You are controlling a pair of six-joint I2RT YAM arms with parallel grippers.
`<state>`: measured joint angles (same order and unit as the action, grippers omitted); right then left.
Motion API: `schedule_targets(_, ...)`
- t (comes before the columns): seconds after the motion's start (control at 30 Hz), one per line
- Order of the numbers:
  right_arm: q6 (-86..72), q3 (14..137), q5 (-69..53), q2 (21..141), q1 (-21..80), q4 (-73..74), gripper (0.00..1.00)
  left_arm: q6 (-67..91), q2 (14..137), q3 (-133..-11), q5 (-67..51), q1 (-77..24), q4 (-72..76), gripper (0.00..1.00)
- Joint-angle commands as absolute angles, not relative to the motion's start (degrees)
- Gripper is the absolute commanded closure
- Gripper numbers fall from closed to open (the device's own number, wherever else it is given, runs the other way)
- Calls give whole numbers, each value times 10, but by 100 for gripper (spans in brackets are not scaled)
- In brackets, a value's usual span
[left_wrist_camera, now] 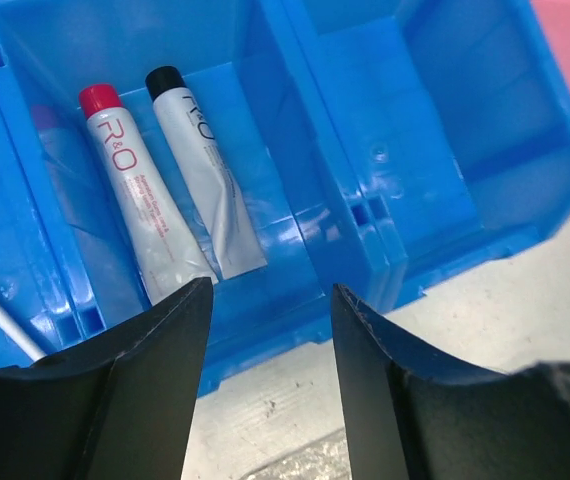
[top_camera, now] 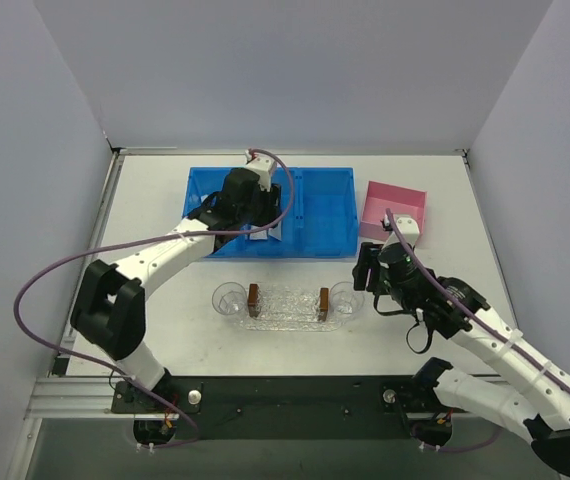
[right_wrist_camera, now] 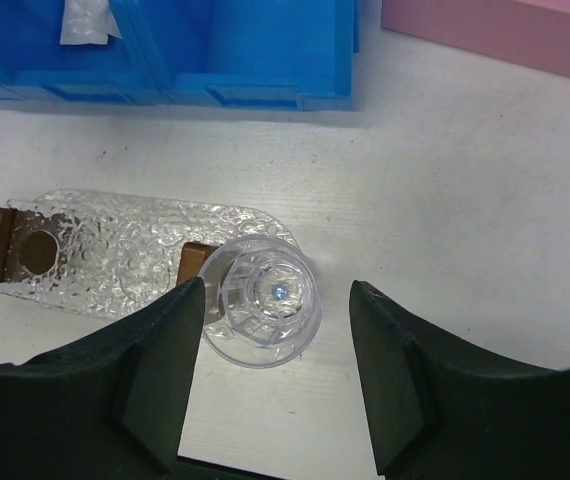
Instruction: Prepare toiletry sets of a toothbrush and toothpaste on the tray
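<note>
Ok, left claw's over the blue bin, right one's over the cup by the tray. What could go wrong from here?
1. The red-capped tube and black-capped tube lie close together in one compartment of the bin; the left claw might pinch both, or jam a finger on the divider wall.
2. The right claw hangs open over the clear cup at the tray's end; coming down, it could tip the cup or shove the tray.
</note>
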<state>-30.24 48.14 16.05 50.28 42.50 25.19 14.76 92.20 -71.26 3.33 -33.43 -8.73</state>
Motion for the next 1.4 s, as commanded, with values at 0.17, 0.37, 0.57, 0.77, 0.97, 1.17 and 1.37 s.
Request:
schedule_targets(0.17, -316, 462, 163, 429, 432, 264, 44, 137, 1036, -802, 65, -323, -124, 39)
schedule_targets(0.37, -316, 454, 161, 425, 431, 266, 43, 137, 1071, -798, 22, -299, -112, 38)
schedule_targets(0.57, -316, 460, 160, 430, 432, 268, 43, 133, 1116, -818, 0, -294, -120, 37)
schedule_targets(0.77, -315, 461, 160, 433, 432, 269, 44, 132, 1132, -826, -17, -294, -125, 37)
schedule_targets(0.97, -315, 458, 161, 437, 432, 269, 44, 123, 1138, -823, 9, -294, -124, 37)
schedule_targets(1.17, -314, 460, 160, 443, 432, 269, 44, 127, 1155, -826, 2, -295, -129, 40)
schedule_targets(1.37, -315, 460, 161, 451, 432, 269, 44, 135, 1161, -831, 0, -294, -131, 43)
